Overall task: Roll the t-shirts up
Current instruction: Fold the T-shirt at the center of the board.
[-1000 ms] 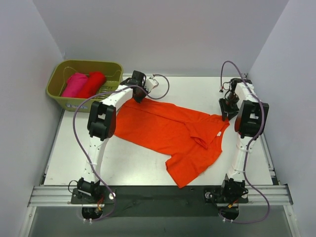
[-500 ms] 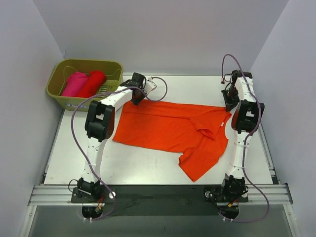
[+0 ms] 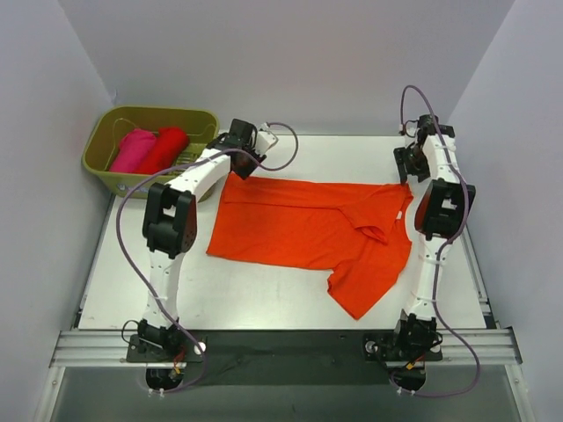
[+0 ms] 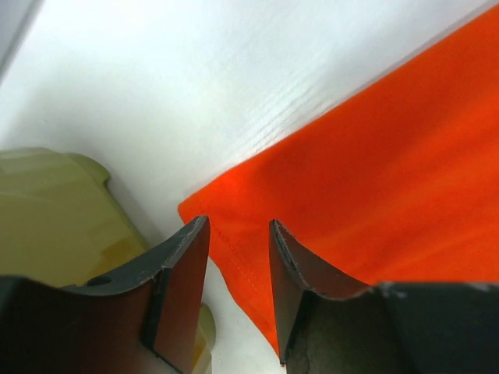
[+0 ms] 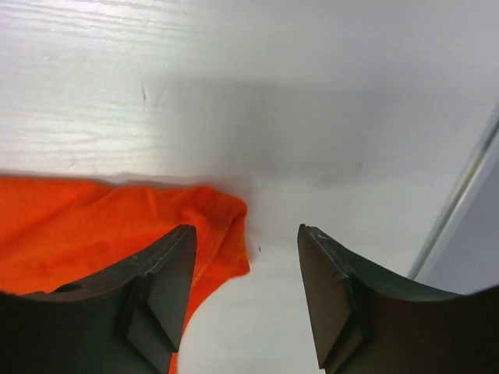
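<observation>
The orange t-shirt [image 3: 308, 224] lies spread flat on the white table, its neck and white label [image 3: 400, 215] to the right. My left gripper [image 3: 242, 169] is open just above the shirt's far left corner. In the left wrist view that corner [image 4: 234, 210] lies on the table between my left gripper's [image 4: 236, 226] parted fingers. My right gripper [image 3: 406, 171] is open over the shirt's far right corner. In the right wrist view my right gripper [image 5: 245, 234] is empty, with that crumpled corner [image 5: 210, 218] by its left finger. The red t-shirt [image 3: 165, 148] and the magenta-pink t-shirt [image 3: 132, 151] lie in the basket.
The olive-green basket [image 3: 106, 169] stands at the far left corner, close to my left gripper; it also shows in the left wrist view [image 4: 54, 202]. Grey walls close in the table on three sides. A metal rail [image 5: 460, 202] runs along the right edge.
My right gripper moved toward the far edge, drawing the orange shirt flatter and farther back. Both grippers now stand open over its far corners.
</observation>
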Available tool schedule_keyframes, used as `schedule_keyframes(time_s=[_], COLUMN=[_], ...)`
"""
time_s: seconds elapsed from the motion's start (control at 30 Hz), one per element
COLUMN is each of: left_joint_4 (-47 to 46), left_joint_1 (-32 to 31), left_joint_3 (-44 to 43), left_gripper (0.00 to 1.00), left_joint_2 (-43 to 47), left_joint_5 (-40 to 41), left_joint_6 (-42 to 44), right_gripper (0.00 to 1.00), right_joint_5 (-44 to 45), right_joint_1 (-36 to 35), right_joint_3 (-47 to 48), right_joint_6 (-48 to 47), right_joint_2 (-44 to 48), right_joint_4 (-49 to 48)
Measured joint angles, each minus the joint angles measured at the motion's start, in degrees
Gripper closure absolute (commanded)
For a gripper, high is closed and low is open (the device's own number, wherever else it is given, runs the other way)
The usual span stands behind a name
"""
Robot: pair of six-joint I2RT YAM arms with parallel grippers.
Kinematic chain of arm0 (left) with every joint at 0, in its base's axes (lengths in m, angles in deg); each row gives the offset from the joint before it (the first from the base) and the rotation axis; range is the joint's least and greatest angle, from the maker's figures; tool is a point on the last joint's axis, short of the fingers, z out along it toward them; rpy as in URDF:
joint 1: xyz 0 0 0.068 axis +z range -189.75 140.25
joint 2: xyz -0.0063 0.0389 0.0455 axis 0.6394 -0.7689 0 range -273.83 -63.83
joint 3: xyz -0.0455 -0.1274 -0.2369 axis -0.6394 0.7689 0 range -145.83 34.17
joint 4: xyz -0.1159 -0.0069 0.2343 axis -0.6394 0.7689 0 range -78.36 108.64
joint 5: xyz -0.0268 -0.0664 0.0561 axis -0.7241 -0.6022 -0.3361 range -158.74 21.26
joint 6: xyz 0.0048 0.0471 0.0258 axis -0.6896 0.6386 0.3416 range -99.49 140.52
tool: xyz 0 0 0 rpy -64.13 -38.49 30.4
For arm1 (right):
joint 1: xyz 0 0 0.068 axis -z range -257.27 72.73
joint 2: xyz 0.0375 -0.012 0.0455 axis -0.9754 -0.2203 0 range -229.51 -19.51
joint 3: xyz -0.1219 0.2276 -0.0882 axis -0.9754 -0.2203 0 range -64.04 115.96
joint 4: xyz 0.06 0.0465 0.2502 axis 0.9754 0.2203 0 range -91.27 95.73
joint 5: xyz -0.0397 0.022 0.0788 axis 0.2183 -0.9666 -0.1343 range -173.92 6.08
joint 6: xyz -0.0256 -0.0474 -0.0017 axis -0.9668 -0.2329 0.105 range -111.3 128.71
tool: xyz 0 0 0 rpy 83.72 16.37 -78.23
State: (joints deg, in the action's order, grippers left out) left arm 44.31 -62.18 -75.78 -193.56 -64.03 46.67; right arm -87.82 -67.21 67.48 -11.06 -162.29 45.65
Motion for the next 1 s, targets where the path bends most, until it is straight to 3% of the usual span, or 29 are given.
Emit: schedule_keyframes(time_s=[0.2, 0.37, 0.5, 0.57, 0.67, 0.8, 1.0], left_joint_4=[-4.17, -16.61, -27.54, -30.49, -36.04, -42.93, -46.07], left_joint_1=[-2.32, -8.57, -14.19, -15.45, -16.96, -20.15, -24.09], left_joint_3=[1.75, 17.53, 30.14, 32.20, 32.72, 31.95, 23.82], left_gripper=[0.48, 0.46, 0.49, 0.51, 0.53, 0.53, 0.49], left_joint_2=[10.71, 23.19, 26.51, 25.27, 22.64, 18.64, 8.46], left_joint_5=[-10.78, -20.00, -26.82, -29.09, -30.27, -28.94, -23.89], left_joint_6=[-2.69, -1.05, -0.59, -2.86, -6.91, -14.95, -40.22], right_gripper=[0.50, 0.58, 0.69, 0.76, 0.80, 0.80, 0.70], right_joint_5=[-3.32, -8.13, -13.07, -15.28, -16.59, -16.39, -16.04], right_joint_1=[-0.07, -0.35, -0.39, -0.44, -0.87, -1.27, -1.66], right_joint_3=[-14.25, -23.28, -23.67, -23.50, -23.37, -22.14, -17.57], right_joint_6=[-1.27, -3.30, -2.69, -2.05, -1.57, -1.62, -1.75], right_joint_2=[16.65, 28.00, 25.44, 22.01, 17.05, 12.68, 10.69], right_joint_4=[-3.67, -3.78, -1.11, 0.35, 1.75, 3.08, 3.61])
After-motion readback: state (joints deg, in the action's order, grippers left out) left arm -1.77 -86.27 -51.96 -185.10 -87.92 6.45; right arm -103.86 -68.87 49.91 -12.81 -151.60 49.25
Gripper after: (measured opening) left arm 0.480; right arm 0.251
